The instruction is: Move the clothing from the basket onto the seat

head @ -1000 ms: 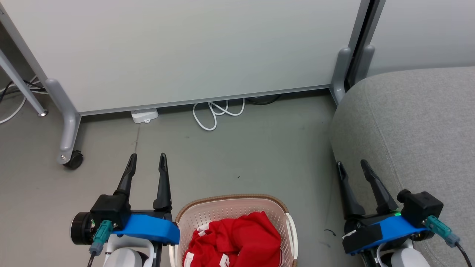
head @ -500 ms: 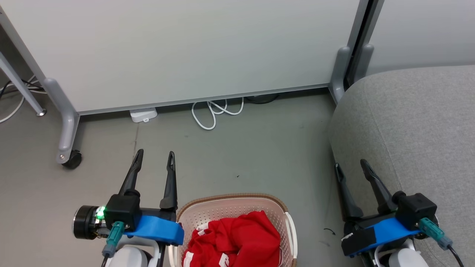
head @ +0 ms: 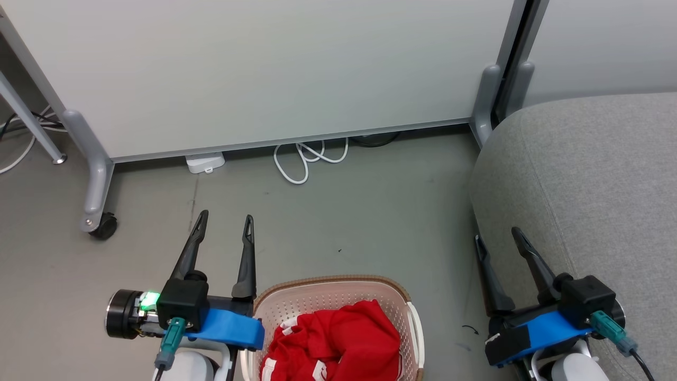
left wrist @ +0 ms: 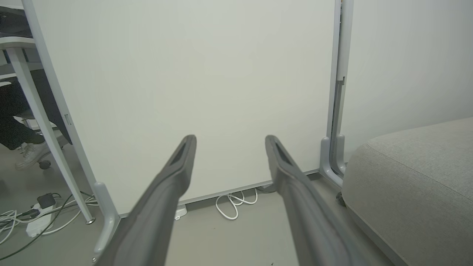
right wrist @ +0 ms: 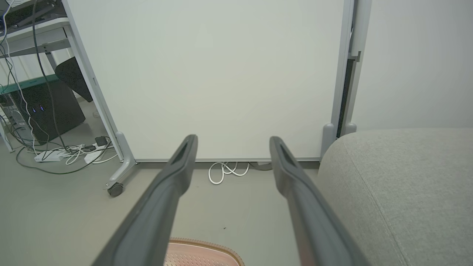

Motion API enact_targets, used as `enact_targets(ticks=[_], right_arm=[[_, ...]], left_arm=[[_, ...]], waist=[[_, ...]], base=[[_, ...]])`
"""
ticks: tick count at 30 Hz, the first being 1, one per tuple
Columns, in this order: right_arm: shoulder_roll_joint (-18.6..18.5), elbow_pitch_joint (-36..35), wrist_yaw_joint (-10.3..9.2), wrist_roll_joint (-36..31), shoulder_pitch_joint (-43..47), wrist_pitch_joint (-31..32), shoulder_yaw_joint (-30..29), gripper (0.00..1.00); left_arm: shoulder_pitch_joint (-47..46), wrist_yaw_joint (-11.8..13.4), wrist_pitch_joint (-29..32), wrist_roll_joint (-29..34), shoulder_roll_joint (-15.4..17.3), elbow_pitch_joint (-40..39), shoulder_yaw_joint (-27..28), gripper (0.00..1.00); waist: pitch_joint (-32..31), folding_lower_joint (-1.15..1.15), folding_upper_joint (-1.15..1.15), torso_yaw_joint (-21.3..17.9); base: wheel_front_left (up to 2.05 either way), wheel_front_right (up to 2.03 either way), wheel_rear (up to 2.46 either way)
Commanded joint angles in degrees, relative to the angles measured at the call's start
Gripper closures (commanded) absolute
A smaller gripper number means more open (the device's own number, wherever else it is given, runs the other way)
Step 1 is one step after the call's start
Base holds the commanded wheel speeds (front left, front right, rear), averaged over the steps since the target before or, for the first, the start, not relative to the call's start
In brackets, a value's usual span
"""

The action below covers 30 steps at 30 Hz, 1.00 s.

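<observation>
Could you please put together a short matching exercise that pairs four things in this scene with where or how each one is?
Things
1. clothing
2. seat
3. left hand
4. white cable

Descriptions
A. coiled on the floor at the foot of the partition panel
B. open and empty, just left of the basket
C. heaped inside the basket
D. light grey, on the right in the head view

Pairs: 1-C; 2-D; 3-B; 4-A

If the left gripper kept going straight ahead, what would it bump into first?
Probably the white partition panel. The left gripper points over bare floor straight at it, with nothing between, though depth is hard to judge.
</observation>
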Motion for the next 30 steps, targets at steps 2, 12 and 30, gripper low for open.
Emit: enact_targets(ticks=[2, 12, 30], right_arm=[[-0.33, 0.21, 0.13, -0.15, -0.72, -0.22, -0.04, 0.0], [-0.33, 0.53, 0.13, 0.19, -0.84, -0.21, -0.1, 0.0], [-0.29, -1.35, 0.08, -0.9, -6.2, -0.21, 1.65, 0.0]], left_arm=[[-0.45, -0.09, -0.18, -0.06, 0.01, -0.22, 0.1, 0.0], [-0.73, -0.46, -0.18, -0.31, -0.06, 0.13, 0.35, 0.0], [-14.05, -6.67, -0.17, 2.1, 2.64, 13.75, -7.14, 0.0]], waist=[[-0.01, 0.0, 0.0, -0.03], [0.24, 0.0, 0.0, 0.02], [9.82, 0.0, 0.0, -1.75]], base=[[0.0, 0.0, 0.0], [0.0, 0.0, 0.0], [0.0, 0.0, 0.0]])
